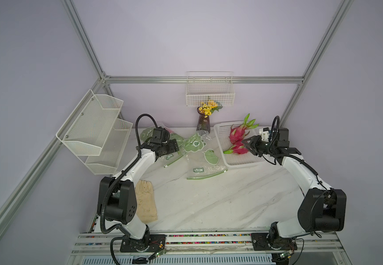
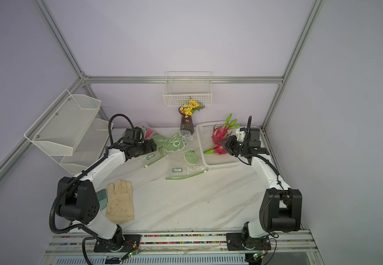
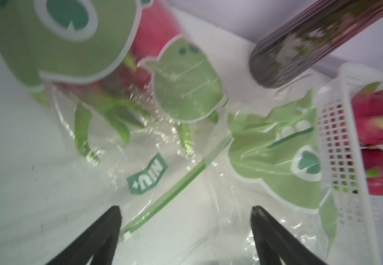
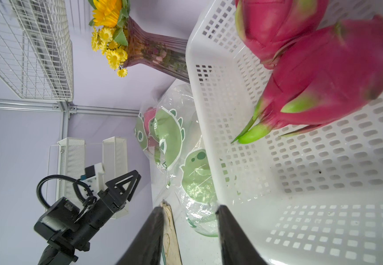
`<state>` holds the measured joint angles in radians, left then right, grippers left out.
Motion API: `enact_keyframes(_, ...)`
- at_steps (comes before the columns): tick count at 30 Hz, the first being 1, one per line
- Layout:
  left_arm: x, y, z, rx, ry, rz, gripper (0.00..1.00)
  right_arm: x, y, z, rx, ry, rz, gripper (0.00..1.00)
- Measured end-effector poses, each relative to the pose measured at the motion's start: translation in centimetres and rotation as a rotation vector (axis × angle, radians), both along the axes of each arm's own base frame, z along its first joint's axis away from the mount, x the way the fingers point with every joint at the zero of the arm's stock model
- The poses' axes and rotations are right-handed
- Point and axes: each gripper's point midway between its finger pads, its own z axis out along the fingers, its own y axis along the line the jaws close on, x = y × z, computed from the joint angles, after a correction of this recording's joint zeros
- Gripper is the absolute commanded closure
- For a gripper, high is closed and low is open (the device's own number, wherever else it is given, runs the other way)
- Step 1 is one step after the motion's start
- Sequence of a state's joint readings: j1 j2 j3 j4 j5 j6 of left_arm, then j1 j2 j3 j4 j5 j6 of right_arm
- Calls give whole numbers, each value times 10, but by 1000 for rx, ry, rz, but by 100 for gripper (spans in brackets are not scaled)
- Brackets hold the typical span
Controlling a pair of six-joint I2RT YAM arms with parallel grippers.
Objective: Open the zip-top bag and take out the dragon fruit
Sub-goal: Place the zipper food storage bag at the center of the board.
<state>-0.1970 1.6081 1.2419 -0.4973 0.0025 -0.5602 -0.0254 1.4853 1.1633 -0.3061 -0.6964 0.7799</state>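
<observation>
Two dragon fruits (image 1: 236, 135) lay in the white basket (image 1: 243, 161) just ahead of the right pincer (image 4: 190, 207), which was parted and empty. A third dragon fruit (image 3: 156, 29) stayed inside the zip-top bag (image 3: 140, 146) beyond the wide-open left pincer (image 3: 187, 210) over the bench (image 1: 209, 202).

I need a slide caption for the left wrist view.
Open left gripper facing a zip-top bag with dragon fruit inside.

Lighting: bright, even and diffuse from overhead in all views. Shadows on the table (image 1: 209, 206) are faint and soft-edged. Both top views are sharp at centre; the frame bars (image 1: 82, 39) bow slightly toward the edges. The left wrist view is smeared throughout, with the vase (image 3: 300, 50) streaked and small glints on the bag (image 3: 174, 146). In the right wrist view the near fruit (image 4: 335, 75) is soft, while the basket (image 4: 300, 183) is clearer.
</observation>
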Motion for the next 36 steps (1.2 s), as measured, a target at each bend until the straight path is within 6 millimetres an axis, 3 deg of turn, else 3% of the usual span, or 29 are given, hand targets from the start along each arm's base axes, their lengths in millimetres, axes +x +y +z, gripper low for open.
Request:
enact_keyframes(5, -45, 27, -41, -44, 114, 117, 6, -7, 27, -1, -1, 0, 64, 57)
enact_keyframes(11, -66, 49, -63, -114, 119, 222, 13, -17, 78, -16, -7, 18, 190, 57)
enact_keyframes(15, -62, 49, -72, -201, 93, 231, 19, -24, 107, -24, -14, 19, 255, 58)
enact_keyframes(21, -37, 36, -78, -320, 33, 212, 23, -39, 160, -32, -20, 0, 350, 59)
enact_keyframes(26, -23, 34, -87, -369, -3, 220, 26, -53, 205, -58, -38, 22, 422, 60)
enact_keyframes(30, -12, 32, -89, -395, -32, 223, 29, -60, 231, -85, -63, 50, 451, 61)
enact_keyframes(36, -3, 31, -97, -433, -39, 236, 37, -57, 253, -110, -86, 38, 439, 62)
